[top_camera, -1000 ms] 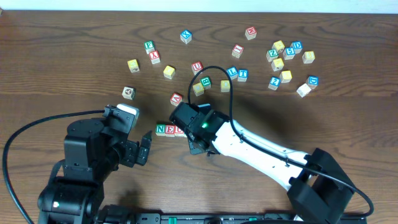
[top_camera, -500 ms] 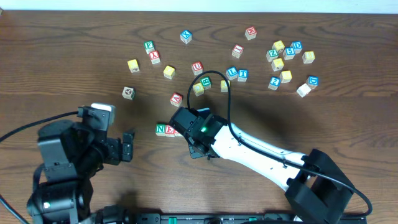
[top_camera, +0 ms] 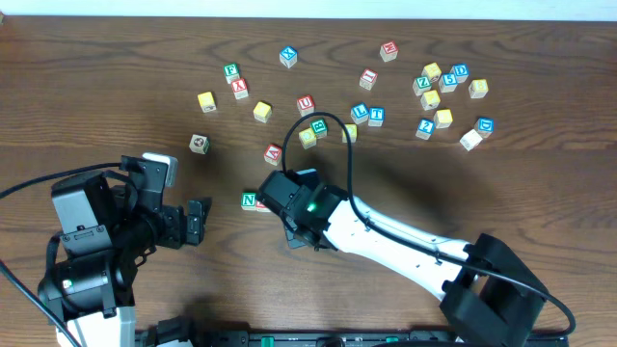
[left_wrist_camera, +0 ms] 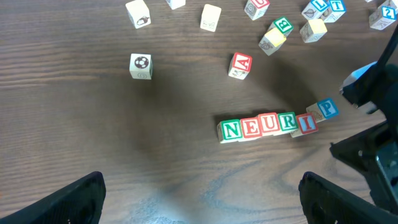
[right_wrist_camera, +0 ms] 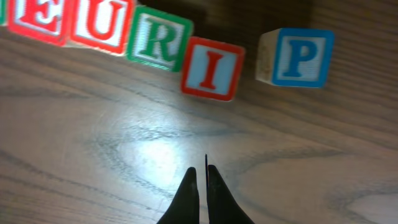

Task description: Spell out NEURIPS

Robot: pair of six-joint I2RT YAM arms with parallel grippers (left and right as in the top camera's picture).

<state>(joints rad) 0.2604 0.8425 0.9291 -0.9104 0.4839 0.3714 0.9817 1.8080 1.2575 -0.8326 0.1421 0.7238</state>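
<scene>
A row of letter blocks reads N (left_wrist_camera: 231, 130), E (left_wrist_camera: 250, 126), U (left_wrist_camera: 270, 123), R (left_wrist_camera: 287, 121), I (left_wrist_camera: 306, 123) on the wooden table. The blue P block (left_wrist_camera: 327, 109) sits just right of the I, slightly further back and apart from it. In the right wrist view I see the E (right_wrist_camera: 38, 20), U (right_wrist_camera: 101, 26), R (right_wrist_camera: 158, 38), I (right_wrist_camera: 212, 68) and P (right_wrist_camera: 298, 57). My right gripper (right_wrist_camera: 202, 171) is shut and empty, just in front of the I. In the overhead view the right gripper (top_camera: 301, 217) covers most of the row; only the N (top_camera: 249, 200) and part of the E show. My left gripper (left_wrist_camera: 202, 199) is open and empty, to the left of the row.
A red A block (left_wrist_camera: 240, 65) and a soccer-ball block (left_wrist_camera: 140, 66) lie behind the row. Several loose letter blocks are scattered across the far half of the table (top_camera: 429, 96). The right arm (top_camera: 405, 241) stretches from the front right.
The left arm has drawn back to the left, away from the row. The right gripper has shifted slightly left and toward the front, now covering more of the row from above.
</scene>
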